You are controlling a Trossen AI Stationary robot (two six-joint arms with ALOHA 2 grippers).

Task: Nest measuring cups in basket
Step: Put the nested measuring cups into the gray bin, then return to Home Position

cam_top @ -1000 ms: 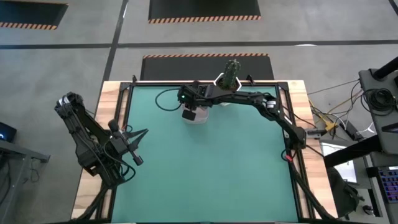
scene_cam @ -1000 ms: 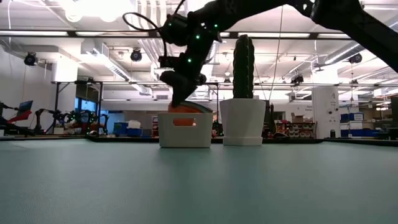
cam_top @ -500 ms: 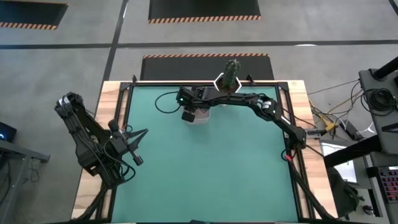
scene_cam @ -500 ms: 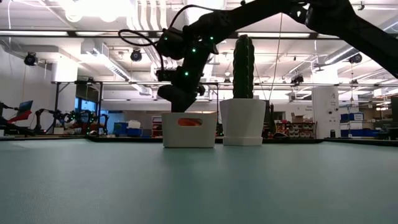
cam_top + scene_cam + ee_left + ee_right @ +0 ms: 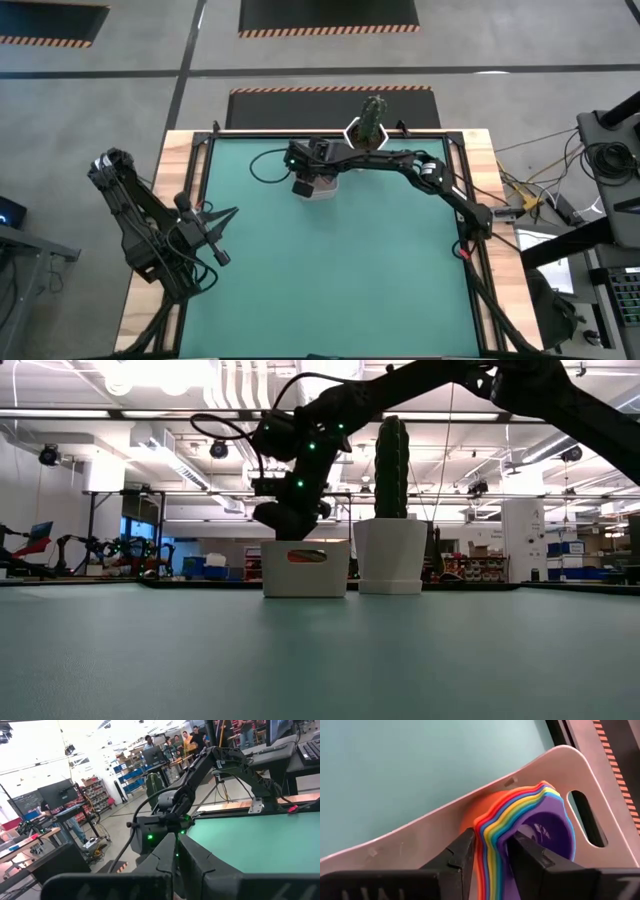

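Hovering over the basket at the upper middle of the high view, my right gripper straddles the stacked handles of the cups. In the right wrist view the nested cups sit inside the basket, orange outermost and purple innermost, and their flat handles fan out as thin coloured bands that run straight down between my two fingers. The fingers stand just beside the handle stack on either side, a thin gap showing on each; I read the jaws as parted and letting go rather than clamped, though the handles are still between them.

The relation I care about: the handles' long axis points back toward the wrist, so the jaws bracket them crosswise. As I judge it, any withdrawal should go straight up along the fingers; a sideways drift would snag the handles and tip the stack.

In the low view the basket stands flat near the middle of the frame, just left of the white pot, with an orange patch showing through its wall.

My left gripper waits far off at the table's left edge, jaws closed and empty, much the farther arm.
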